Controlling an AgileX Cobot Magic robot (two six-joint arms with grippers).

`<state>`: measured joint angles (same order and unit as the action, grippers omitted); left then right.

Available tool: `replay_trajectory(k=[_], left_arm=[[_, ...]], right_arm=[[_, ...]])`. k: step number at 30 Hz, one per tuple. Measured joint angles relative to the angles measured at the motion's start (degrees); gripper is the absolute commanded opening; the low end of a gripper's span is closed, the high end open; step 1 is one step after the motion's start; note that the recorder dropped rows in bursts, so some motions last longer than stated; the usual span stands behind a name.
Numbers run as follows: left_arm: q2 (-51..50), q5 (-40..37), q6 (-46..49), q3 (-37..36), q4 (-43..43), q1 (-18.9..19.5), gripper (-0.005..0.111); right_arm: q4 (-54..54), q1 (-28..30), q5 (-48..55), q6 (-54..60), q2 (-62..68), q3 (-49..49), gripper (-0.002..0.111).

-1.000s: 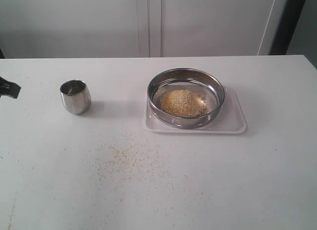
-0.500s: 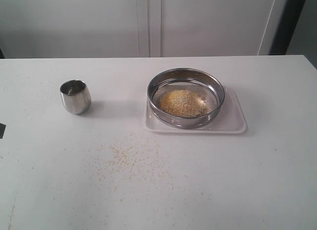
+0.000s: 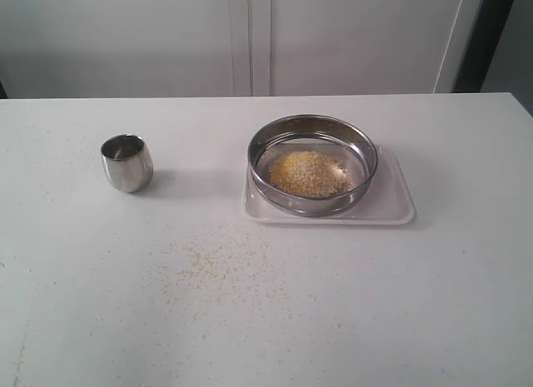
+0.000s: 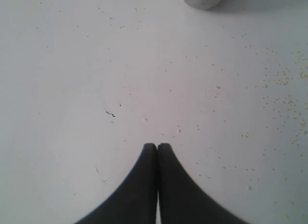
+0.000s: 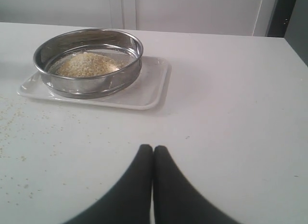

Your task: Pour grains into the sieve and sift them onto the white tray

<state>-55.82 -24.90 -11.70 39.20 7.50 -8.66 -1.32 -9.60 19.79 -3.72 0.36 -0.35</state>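
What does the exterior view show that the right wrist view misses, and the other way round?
Only the exterior view: a small steel cup standing upright, well apart from the white tray. Only the right wrist view: the right claw, shut, above the table. Both: the sieve sitting on that tray, a heap of grains inside it, and stray grains scattered on the table.

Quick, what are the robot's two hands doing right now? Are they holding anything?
Left gripper: closed, holding nothing.
Right gripper: closed, holding nothing.
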Motion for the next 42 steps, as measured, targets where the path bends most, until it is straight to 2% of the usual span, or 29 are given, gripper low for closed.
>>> replay_trajectory(k=[10, 19, 22, 25, 30, 34, 39, 42], left_arm=[[0.0, 0.0, 0.0, 0.0, 0.0, 0.0, 0.0], [0.0, 0.0, 0.0, 0.0, 0.0, 0.0, 0.0], [0.0, 0.0, 0.0, 0.0, 0.0, 0.0, 0.0], [0.0, 0.0, 0.0, 0.0, 0.0, 0.0, 0.0], [0.0, 0.0, 0.0, 0.0, 0.0, 0.0, 0.0], [0.0, 0.0, 0.0, 0.0, 0.0, 0.0, 0.0], [0.0, 0.0, 0.0, 0.0, 0.0, 0.0, 0.0], [0.0, 0.0, 0.0, 0.0, 0.0, 0.0, 0.0]], right_arm=[[-0.4, 0.0, -1.6, 0.5, 0.0, 0.0, 0.0], [-0.5, 0.0, -12.0, 0.7, 0.0, 0.0, 0.0], [-0.5, 0.0, -18.4, 0.0, 0.0, 0.0, 0.0], [0.1, 0.0, -26.0, -5.3, 0.0, 0.0, 0.0], [0.2, 0.0, -37.0, -22.0, 0.0, 0.0, 0.0], [-1.6, 0.0, -44.2, -26.7, -0.1, -0.3, 0.0], [-2.6, 0.0, -44.0, -23.3, 1.9, -8.5, 0.0], [-2.7, 0.0, -43.2, -18.6, 11.3, -16.8, 0.0]])
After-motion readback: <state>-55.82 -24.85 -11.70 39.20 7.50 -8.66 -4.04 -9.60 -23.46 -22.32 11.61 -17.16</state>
